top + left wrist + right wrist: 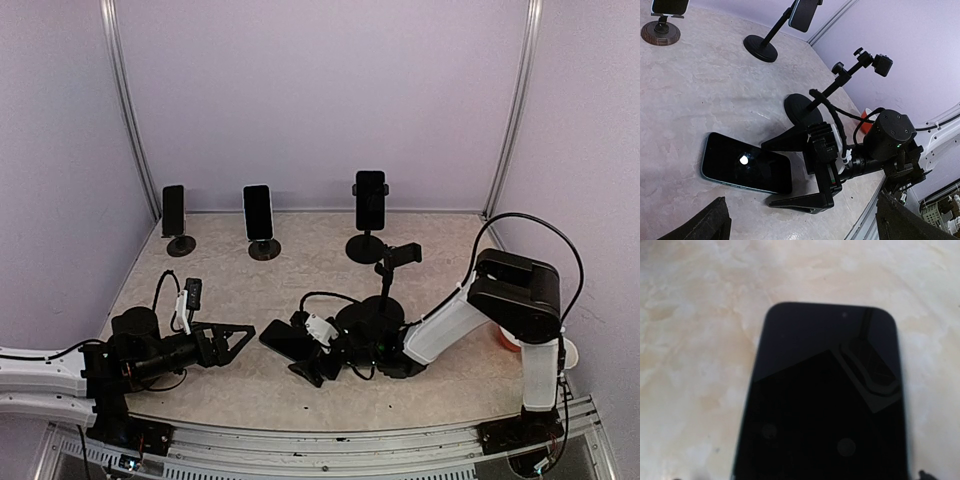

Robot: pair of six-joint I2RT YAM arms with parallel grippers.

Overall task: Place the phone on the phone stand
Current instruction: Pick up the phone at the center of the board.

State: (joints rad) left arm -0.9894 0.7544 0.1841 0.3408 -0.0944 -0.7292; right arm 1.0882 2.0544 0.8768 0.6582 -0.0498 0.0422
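3 occupied stands in a row along the back edge of the beige marbled table [300, 285], each w/ a dark phone upright: left one [174, 212], mid one [258, 212], right one [370, 200], tallest. Lilac walls [320, 100], metal poles [128, 110] in the back corners. Orange obj [505, 340] at right, mostly hidden.

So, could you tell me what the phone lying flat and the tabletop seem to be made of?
Phone: glossy glass front, judging by the mirror-like reflections; its edge looks dark, material unclear. Tabletop: beige mottled, marble-like surface with a dull sheen, possibly stone or printed laminate.
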